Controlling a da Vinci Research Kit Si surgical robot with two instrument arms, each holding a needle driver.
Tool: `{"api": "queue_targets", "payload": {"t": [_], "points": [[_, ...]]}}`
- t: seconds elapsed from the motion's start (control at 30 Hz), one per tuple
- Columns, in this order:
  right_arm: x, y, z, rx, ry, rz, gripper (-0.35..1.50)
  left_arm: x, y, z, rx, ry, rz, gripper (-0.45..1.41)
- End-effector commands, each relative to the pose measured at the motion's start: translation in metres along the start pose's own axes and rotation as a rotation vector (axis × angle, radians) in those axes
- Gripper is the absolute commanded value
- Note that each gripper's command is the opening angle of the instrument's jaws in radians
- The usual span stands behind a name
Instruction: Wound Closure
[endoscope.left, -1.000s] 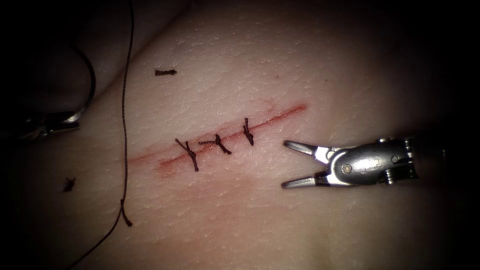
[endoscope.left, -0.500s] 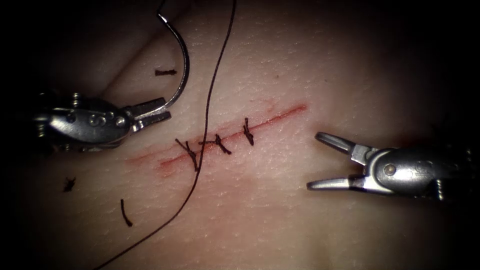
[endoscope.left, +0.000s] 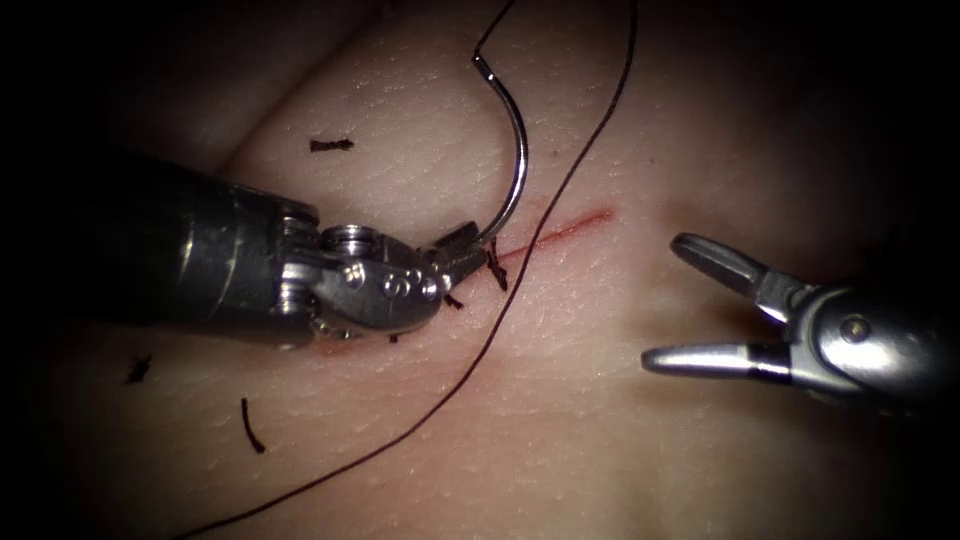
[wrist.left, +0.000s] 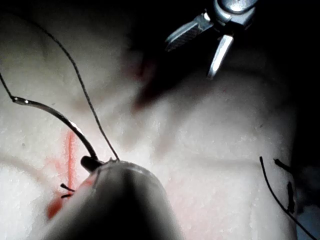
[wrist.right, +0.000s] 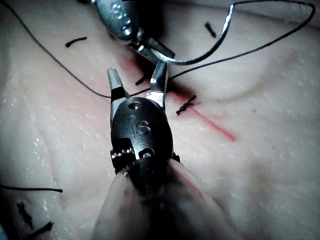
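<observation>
Left tool (endoscope.left: 455, 252) lies over the stitched part of the cut (endoscope.left: 565, 228), its jaws clamped on the needle (endoscope.left: 512, 150) close to one end of the curve. From that grip the needle arches up and away from the cut, free of the tissue (endoscope.left: 560, 420), and the thread (endoscope.left: 560, 200) joins it at the far end. That thread loops out of sight above, comes back down across the cut just right of the left tool, and runs off toward the lower left.

Right of the cut, well apart from it, the right tool (endoscope.left: 665, 300) hovers with its jaws spread wide and nothing between them.

Seen from the left wrist, the needle (wrist.left: 55, 116) rises from the jaws with the thread (wrist.left: 85, 95) beside it, the red line of the cut (wrist.left: 70, 155) lies beneath, and the right tool (wrist.left: 192, 55) is open beyond. Seen from the right wrist, its own spread jaws (wrist.right: 137, 80) point at the left tool (wrist.right: 145, 47), and one knotted stitch (wrist.right: 186, 105) sits on the cut (wrist.right: 215, 125) just past them; I think the needle (wrist.right: 210, 45) clears the tissue here too, though the angle is poor.

Pale tissue has a faint red fluid (endoscope.left: 330, 335) smeared along the cut by the left tool. Loose cut ends of thread (endoscope.left: 331, 145) lie left of the cut, some above it and some below. Surroundings beyond the tissue are dark.
</observation>
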Motion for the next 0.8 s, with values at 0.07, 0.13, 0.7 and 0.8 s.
{"api": "queue_targets", "payload": {"t": [0.07, 0.13, 0.7, 0.8], "points": [[-0.0002, 0.0001, 0.0018, -0.050, -0.017, 0.032, 1.21, 0.0004, 0.0013, 0.0008, 0.041, -0.005, 0.014, -0.45], [-0.0002, 0.0006, 0.0026, -0.094, -0.041, 0.055, 1.23, 0.0008, 0.0019, 0.0010, 0.075, -0.007, 0.032, -0.45], [-0.0009, 0.0052, 0.0084, -0.327, -0.150, 0.199, 1.33, 0.0025, 0.0037, 0.0007, 0.383, -0.035, 0.187, -0.45], [-0.0005, 0.0056, 0.0090, -0.335, -0.153, 0.205, 1.31, 0.0026, 0.0037, 0.0008, 0.407, -0.043, 0.197, -0.45]]}}
